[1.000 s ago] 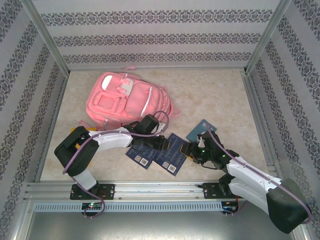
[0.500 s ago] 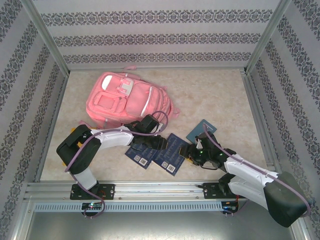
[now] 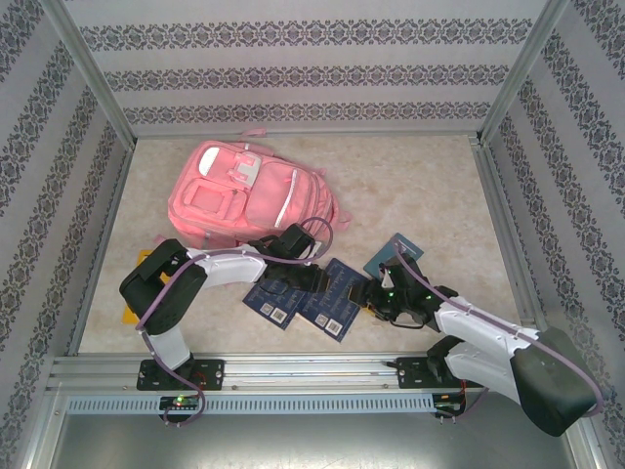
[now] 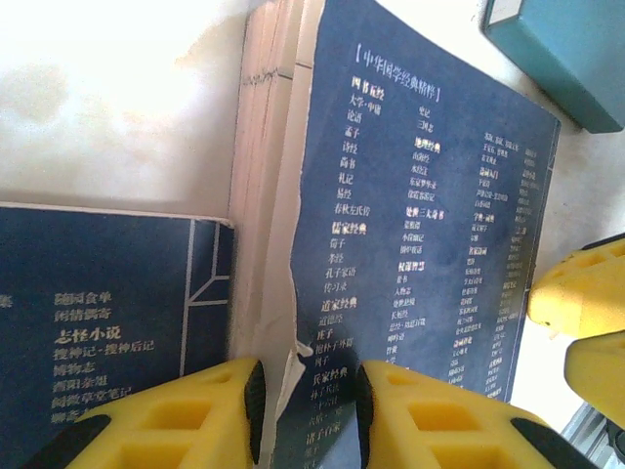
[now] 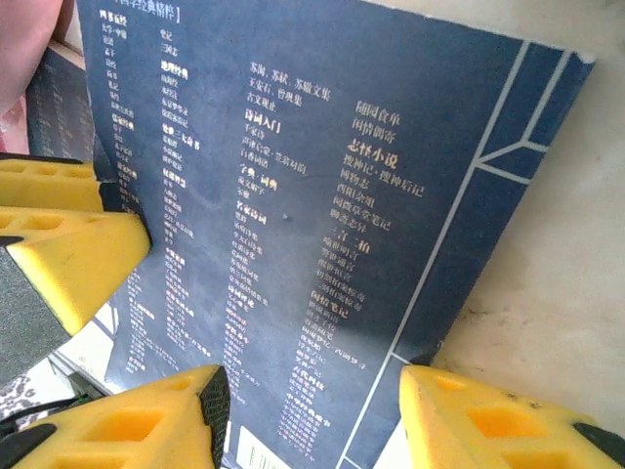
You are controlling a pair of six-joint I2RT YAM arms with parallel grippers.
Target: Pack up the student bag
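The student bag [image 3: 244, 195], a large pink backpack, lies flat at the back left of the table. Two dark blue books lie side by side near the front, the left book [image 3: 276, 296] and the right book [image 3: 332, 301]. My left gripper [image 3: 317, 280] [image 4: 308, 381] is open with a narrow gap, straddling the right book's [image 4: 430, 225] ragged page edge. My right gripper [image 3: 366, 293] [image 5: 308, 386] is open wider over the same book's [image 5: 293, 176] opposite corner. Each wrist view shows the other gripper's yellow fingers [image 4: 586, 293] [image 5: 68, 244] at the book's side.
A teal book [image 3: 395, 256] [image 4: 562, 49] lies just right of the blue books. A small yellow item [image 3: 130, 315] peeks out beside the left arm's base. Metal frame rails and patterned walls enclose the table on all sides.
The left arm's elbow has shifted slightly right while its gripper stays at the book. The right arm has lowered and edged toward the book. The books and bag have not moved.
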